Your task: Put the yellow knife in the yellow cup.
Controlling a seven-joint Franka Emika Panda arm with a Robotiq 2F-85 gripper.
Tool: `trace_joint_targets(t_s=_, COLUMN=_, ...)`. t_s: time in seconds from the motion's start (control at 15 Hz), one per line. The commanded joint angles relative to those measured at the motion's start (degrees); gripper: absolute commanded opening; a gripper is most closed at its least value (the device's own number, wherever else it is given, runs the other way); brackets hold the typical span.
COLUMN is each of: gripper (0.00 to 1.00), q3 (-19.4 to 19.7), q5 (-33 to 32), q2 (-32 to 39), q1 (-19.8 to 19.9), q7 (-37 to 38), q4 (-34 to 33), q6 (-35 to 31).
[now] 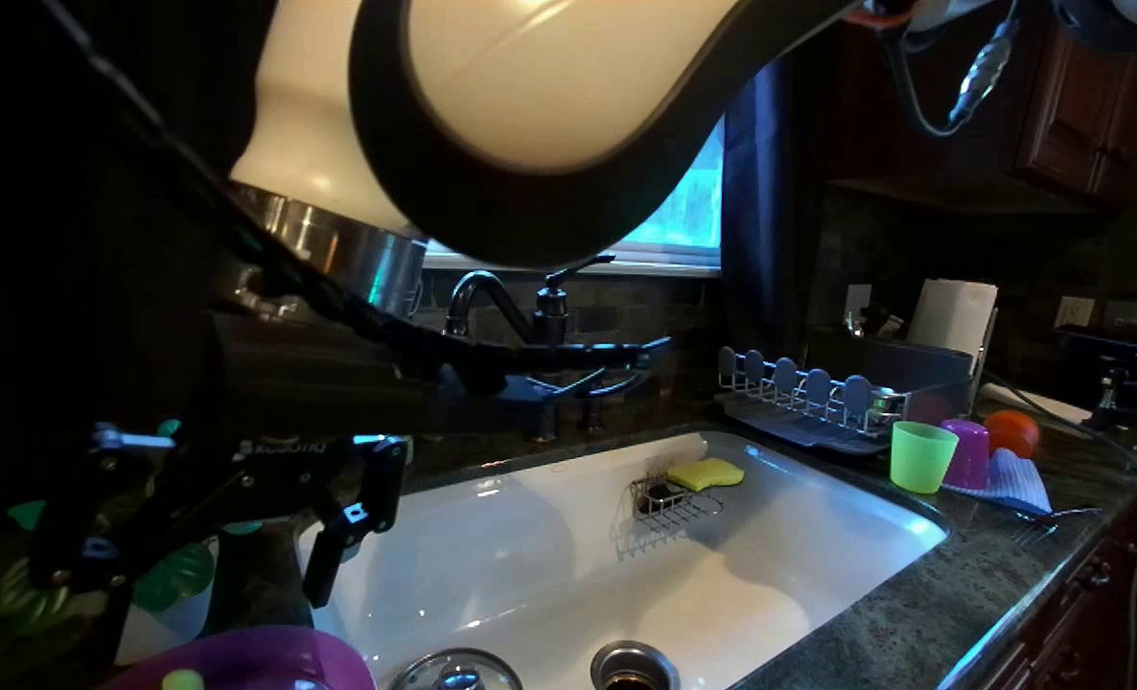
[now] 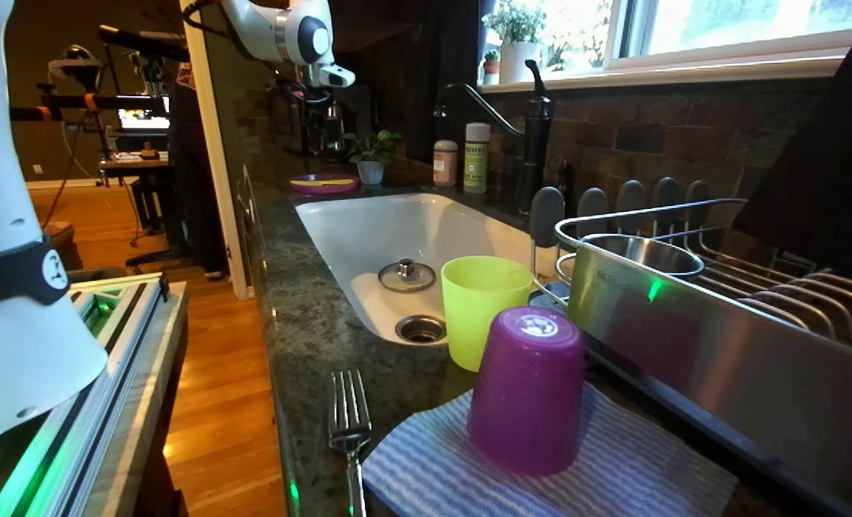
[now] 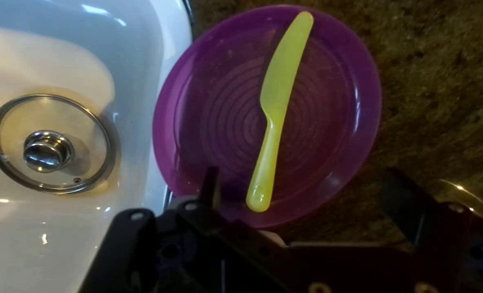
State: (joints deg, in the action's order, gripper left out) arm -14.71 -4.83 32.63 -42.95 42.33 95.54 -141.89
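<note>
Wrist view: a yellow plastic table knife (image 3: 276,110) is lying across a purple plate (image 3: 327,122), handle end nearest the claw (image 3: 301,171), which is gaping wide, holding nothing. I'm expecting something light, stiff and slick, so I'm favouring a pinch where handle meets blade.

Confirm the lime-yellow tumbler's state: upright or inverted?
Upright. In an exterior view, the lime-yellow tumbler shows its open rim on top; the purple tumbler beside it shows its base on top instead.
</note>
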Motion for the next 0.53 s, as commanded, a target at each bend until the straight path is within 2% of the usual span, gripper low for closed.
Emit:
trace_joint_targets(t_s=0.0, gripper=1.00, q3=6.16, q5=-2.87, q2=7.51, q1=-6.55, q7=5.71, q4=-10.75, q6=3.69)
trace_joint_targets(t_s=0.13, gripper=1.00, q3=8.46, q5=-3.02, q2=10.50, q1=-8.65, q7=7.33, q4=-14.90, q6=6.88)
trace_joint_targets(t_s=0.4, gripper=1.00, q3=10.35, q5=-2.55, q2=14.99, q1=-10.67, q7=8.33, q4=-21.46, q6=14.80)
trace_joint_targets(t_s=0.47, gripper=0.95, q3=10.48, q5=-2.36, q2=15.61, q1=-10.94, q7=8.55, q4=-22.14, q6=15.55)
